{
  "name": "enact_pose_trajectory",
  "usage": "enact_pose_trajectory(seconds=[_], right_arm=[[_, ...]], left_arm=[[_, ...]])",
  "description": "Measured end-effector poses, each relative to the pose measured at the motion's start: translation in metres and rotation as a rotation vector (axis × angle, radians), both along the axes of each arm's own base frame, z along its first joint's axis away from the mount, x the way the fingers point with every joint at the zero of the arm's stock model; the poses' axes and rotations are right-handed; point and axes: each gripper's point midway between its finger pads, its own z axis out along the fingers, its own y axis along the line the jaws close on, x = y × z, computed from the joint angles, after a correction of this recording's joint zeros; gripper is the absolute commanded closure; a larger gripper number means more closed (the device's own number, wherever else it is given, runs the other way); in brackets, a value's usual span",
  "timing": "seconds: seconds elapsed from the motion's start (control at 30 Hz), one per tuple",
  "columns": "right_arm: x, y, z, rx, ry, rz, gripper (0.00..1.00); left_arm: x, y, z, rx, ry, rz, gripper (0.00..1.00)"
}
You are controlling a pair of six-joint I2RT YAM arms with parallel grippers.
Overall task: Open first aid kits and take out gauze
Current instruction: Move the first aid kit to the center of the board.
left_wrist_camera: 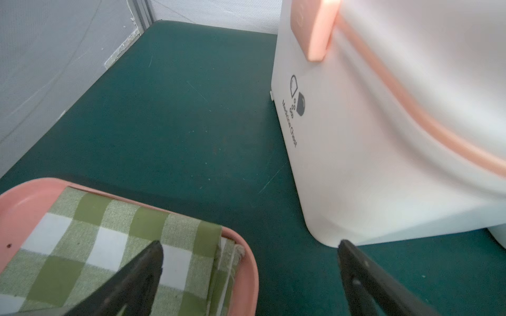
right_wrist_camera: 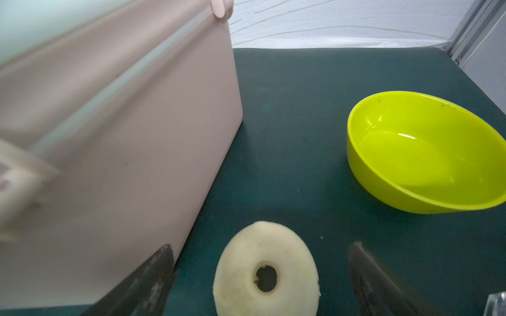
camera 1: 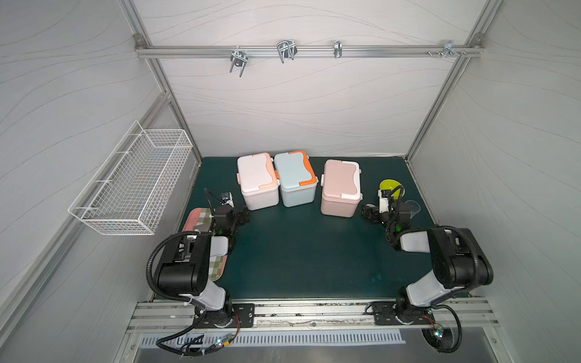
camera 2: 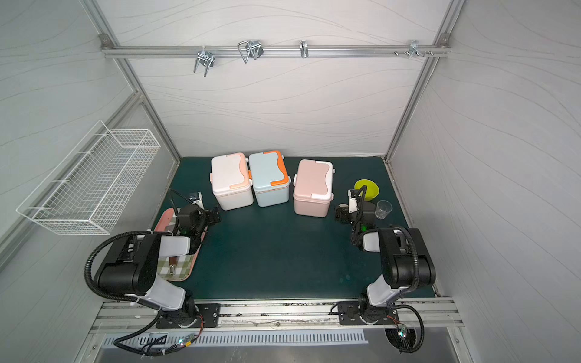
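Left claw (left_wrist_camera: 250,246): fingers spread wide with nothing between them, low over the green mat (camera 1: 308,251).
Right claw (right_wrist_camera: 262,247): spread wide as well, gripping nothing.
White box (camera 1: 257,180): peach trim, lid down and peach clasp flat against its side. It stands just past the left claw, its bottom corner close by one fingertip. Touching or a hair apart, I can't tell.
Blue box (camera 1: 295,177): orange trim, lid down, pressed up against the white box on the side away from the left claw. It sits between the two claws, nearer the left one.
Pink box (camera 1: 341,188): white trim, lid down, standing alone just beside one finger of the right claw.
Gauze: hidden, and all three lids are shut.
Tray (left_wrist_camera: 16,202): pink, lying under and behind the left claw on the side away from the white box, with a green-and-white checked cloth (left_wrist_camera: 109,232) spread in it.
Ring (right_wrist_camera: 246,260): a cream ring with a round hole, flat on the mat right below the gap between the right claw's fingers.
Bowl (right_wrist_camera: 424,153): yellow-green, ahead of the right claw on the side away from the pink box.
Cup (camera 2: 383,209): clear, just beside the right claw, next to the bowl.
Wire basket (camera 1: 135,182): white, up on the side wall, well apart from the left claw.
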Motion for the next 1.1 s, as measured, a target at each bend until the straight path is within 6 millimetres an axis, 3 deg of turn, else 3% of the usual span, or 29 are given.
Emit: enact_pose_trajectory(seconds=[1.1], right_arm=[[-0.0003, 0.0025, 0.0000, -0.003, -0.001, 0.004, 0.01]], left_arm=[[0.0000, -0.0030, 0.0015, 0.011, -0.001, -0.008, 0.01]])
